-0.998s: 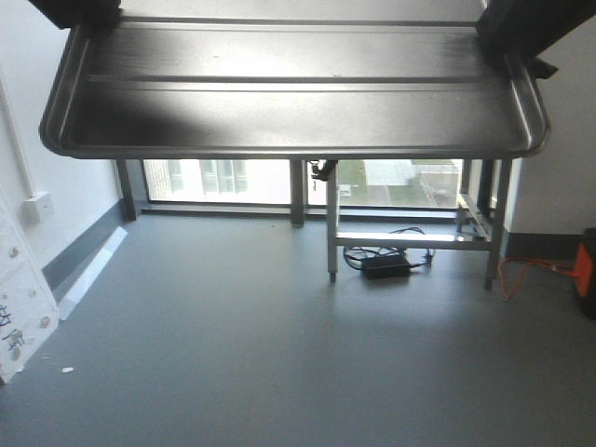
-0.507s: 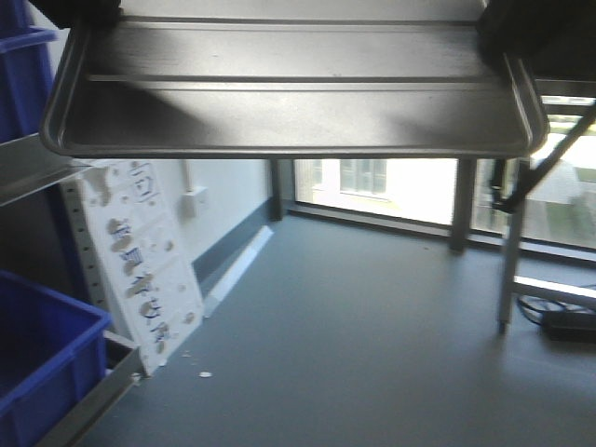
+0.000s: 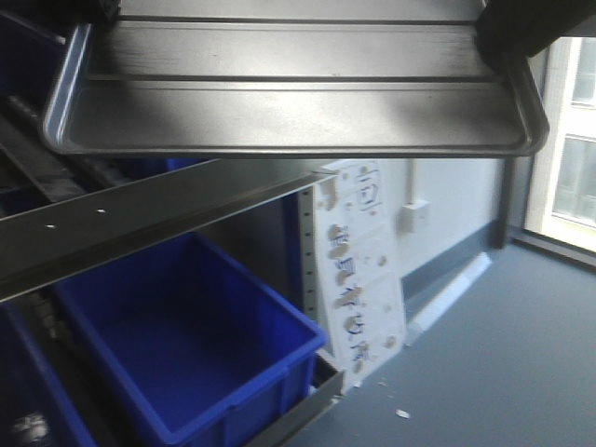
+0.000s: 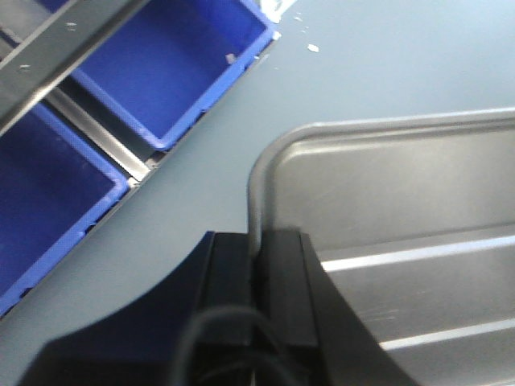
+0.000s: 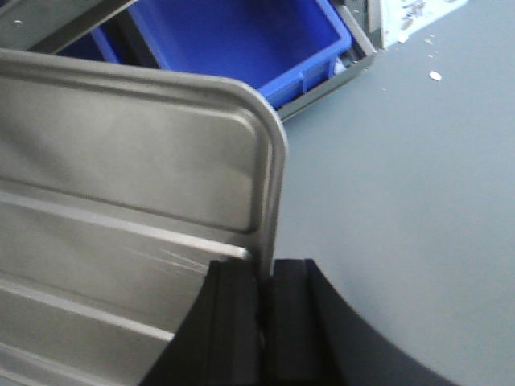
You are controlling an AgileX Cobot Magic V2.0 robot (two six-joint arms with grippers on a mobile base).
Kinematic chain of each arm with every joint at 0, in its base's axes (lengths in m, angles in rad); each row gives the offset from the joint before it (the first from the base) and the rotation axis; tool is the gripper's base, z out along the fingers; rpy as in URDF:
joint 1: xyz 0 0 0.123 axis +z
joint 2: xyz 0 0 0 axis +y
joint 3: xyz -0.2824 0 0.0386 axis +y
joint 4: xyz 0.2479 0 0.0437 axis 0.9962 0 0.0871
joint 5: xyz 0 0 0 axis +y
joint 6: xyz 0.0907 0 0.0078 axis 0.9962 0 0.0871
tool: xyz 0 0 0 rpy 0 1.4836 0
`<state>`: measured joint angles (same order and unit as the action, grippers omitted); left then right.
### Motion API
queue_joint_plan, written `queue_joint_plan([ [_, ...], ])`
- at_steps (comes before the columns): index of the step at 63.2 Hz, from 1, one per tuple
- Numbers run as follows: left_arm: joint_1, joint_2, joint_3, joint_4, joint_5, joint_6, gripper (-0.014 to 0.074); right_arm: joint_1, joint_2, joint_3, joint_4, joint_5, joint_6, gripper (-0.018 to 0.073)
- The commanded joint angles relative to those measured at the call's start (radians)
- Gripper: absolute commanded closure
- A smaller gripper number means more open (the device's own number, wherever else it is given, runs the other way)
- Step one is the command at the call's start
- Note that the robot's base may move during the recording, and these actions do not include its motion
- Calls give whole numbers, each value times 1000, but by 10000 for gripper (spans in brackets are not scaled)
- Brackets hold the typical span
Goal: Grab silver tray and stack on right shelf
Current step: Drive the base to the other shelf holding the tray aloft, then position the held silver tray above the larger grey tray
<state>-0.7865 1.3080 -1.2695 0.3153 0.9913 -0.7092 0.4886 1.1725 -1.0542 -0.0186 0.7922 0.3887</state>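
The silver tray (image 3: 298, 107) fills the top of the front view, held level in the air, with two long ribs across its floor. My left gripper (image 4: 257, 251) is shut on the rim of its left short edge (image 4: 386, 193). My right gripper (image 5: 265, 277) is shut on the rim of its right short edge (image 5: 121, 161). Both grippers show only as dark corners in the front view, the left (image 3: 88, 9) and the right (image 3: 521, 23). A shelf level with roller rails shows in part at the left of the front view.
A steel-framed rack with a sloping grey bar (image 3: 140, 223) stands left, below and beyond the tray. Blue bins (image 3: 186, 345) sit in it, also in the wrist views (image 4: 177, 64) (image 5: 241, 40). A white perforated board (image 3: 358, 270) leans beside it. Grey floor (image 3: 503, 372) and a window (image 3: 568, 149) lie right.
The front view has swung left: the window and steel table slid out to the right, and the rack with blue bins came in. The tray stays held in both grippers.
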Motion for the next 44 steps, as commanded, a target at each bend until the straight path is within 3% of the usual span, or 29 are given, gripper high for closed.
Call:
queue_joint_plan([
  [1, 2, -34, -30, 76, 23, 1, 697, -8, -26, -35, -58, -27, -15, 503],
  [44, 2, -34, -30, 76, 23, 1, 697, -8, -26, -35, -58, -26, -15, 503],
])
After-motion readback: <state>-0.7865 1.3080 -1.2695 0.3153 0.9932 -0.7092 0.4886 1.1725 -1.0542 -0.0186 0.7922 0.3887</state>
